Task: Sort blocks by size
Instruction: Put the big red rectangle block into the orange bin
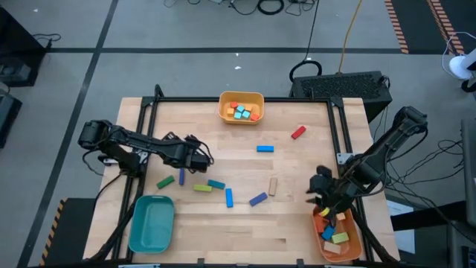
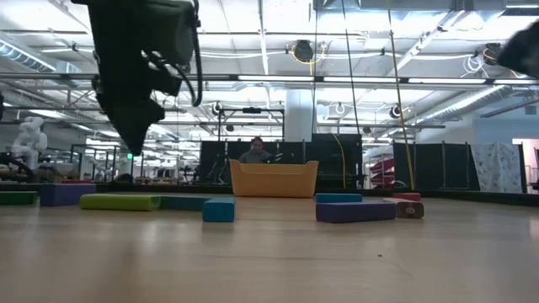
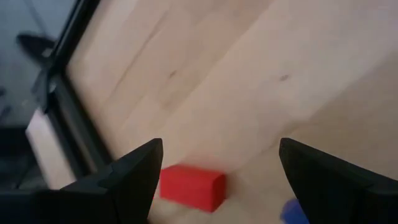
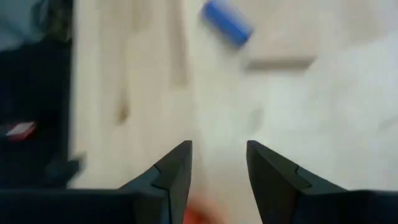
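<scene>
— Fingers first: how do they stand?

— The right gripper (image 1: 325, 195) hangs just above the orange tray (image 1: 355, 240) at the near right corner, its fingers (image 4: 177, 171) parted a little with nothing between them. The left gripper (image 1: 199, 158) hovers over the table's left middle, spread wide and empty.

— And the blocks near the left one?

— Just on its near side lie a green bar (image 1: 165, 182), a purple block (image 1: 181, 176), a yellow-green bar (image 1: 202, 188), a teal block (image 1: 216, 184). Farther off sit a blue brick (image 1: 265, 149) and a red brick (image 1: 298, 132). Farthest, the yellow tray (image 1: 242, 98) holds small cubes.
</scene>
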Action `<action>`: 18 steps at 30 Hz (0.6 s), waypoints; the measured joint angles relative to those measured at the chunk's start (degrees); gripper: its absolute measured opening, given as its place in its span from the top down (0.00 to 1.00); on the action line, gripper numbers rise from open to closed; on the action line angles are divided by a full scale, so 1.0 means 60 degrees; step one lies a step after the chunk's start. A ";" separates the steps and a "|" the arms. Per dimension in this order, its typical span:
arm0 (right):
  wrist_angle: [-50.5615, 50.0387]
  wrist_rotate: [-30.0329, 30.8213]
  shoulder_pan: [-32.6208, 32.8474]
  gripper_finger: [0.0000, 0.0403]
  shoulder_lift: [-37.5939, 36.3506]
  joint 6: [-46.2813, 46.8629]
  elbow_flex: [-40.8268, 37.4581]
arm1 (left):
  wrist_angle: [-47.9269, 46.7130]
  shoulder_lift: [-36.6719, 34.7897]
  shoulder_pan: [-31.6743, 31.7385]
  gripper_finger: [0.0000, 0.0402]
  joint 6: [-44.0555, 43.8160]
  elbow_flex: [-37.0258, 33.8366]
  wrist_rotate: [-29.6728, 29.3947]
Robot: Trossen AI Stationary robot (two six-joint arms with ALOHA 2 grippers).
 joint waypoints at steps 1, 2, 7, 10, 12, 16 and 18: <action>0.0019 0.0491 0.0000 0.66 0.0021 -0.0075 0.0001 | -0.0219 0.0000 0.0082 0.20 -0.0112 0.0000 0.0005; 0.0061 0.0889 0.0000 0.66 0.0058 -0.0137 0.0002 | -0.0428 0.0000 0.0158 0.20 -0.0119 0.0000 0.0018; 0.0503 0.2192 0.0000 0.66 0.0277 -0.0652 0.0002 | -0.0798 -0.0004 0.0546 0.20 0.2089 -0.0361 0.0547; 0.0898 0.2385 -0.0012 0.66 0.0443 -0.1071 0.0002 | -0.0840 -0.0011 0.0690 0.22 0.4317 -0.0755 0.0801; 0.1218 0.2374 -0.0015 0.66 0.0599 -0.1352 0.0002 | -0.0849 -0.0011 0.0786 0.23 0.5541 -0.1012 0.1120; 0.1754 0.2363 -0.0015 0.66 0.0886 -0.1606 0.0002 | -0.0846 -0.0011 0.0950 0.28 0.7135 -0.1334 0.1405; 0.1875 0.2362 -0.0015 0.66 0.1040 -0.1683 0.0002 | -0.0822 -0.0015 0.1012 0.29 0.7796 -0.1438 0.1176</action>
